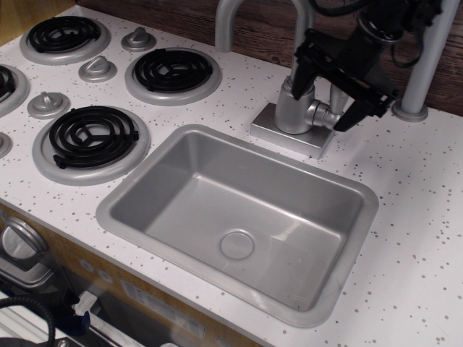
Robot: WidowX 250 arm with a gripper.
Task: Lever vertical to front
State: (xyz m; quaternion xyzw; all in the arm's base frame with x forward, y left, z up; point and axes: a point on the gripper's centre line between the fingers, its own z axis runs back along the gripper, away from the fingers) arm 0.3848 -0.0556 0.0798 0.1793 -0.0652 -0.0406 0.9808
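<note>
The lever is a small silver-grey paddle standing upright on a short round stub at the right side of the faucet body. My black gripper hangs over it from the upper right. It is open, with one finger over the upper part of the faucet body and the other finger right of the lever. The lever stands between the fingers and neither seems to touch it. The gripper hides the top of the paddle.
The faucet's curved spout rises behind the silver sink basin. A grey post stands at the right rear. Black stove burners and conical knobs lie to the left on the speckled white counter.
</note>
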